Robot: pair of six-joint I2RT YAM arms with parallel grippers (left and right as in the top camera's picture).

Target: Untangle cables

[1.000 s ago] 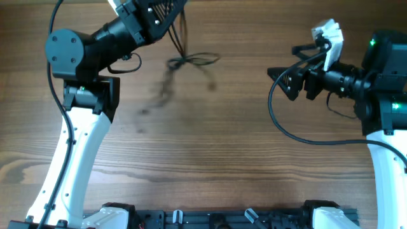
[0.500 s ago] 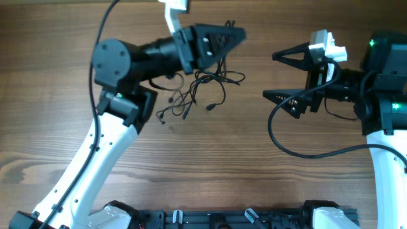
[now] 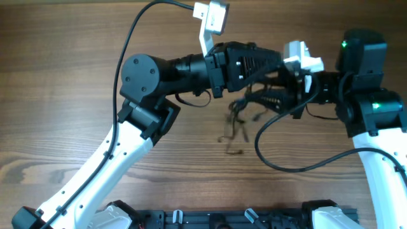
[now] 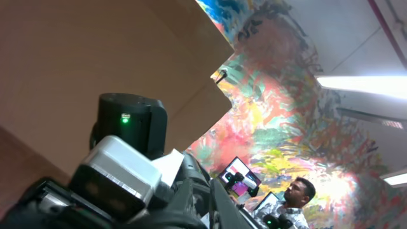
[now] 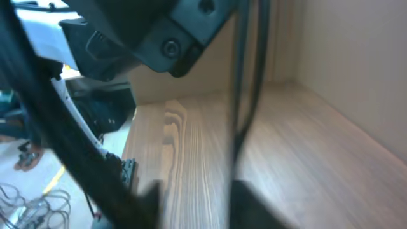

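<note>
The cables (image 3: 240, 117) are thin black cords hanging in a loose tangle below the two grippers, which meet above the middle of the table; their blurred ends trail down to about (image 3: 233, 150). My left gripper (image 3: 278, 63) reaches in from the left; its fingers stand almost together in the left wrist view (image 4: 206, 194), and the cords hang from it. My right gripper (image 3: 259, 98) points left into the tangle. In the blurred right wrist view its fingers (image 5: 194, 203) are part-way closed, with a cable strand (image 5: 245, 83) running down beside one finger.
The right arm's white camera mount (image 3: 302, 57) sits right against the left gripper's tip. The left arm's white camera mount (image 3: 213, 16) stands up at the top. A black rail (image 3: 216, 219) runs along the table's front edge.
The left arm has swung right, carrying the cables from the top left to the middle. The right gripper has moved left to meet them and its wide jaws have narrowed.
</note>
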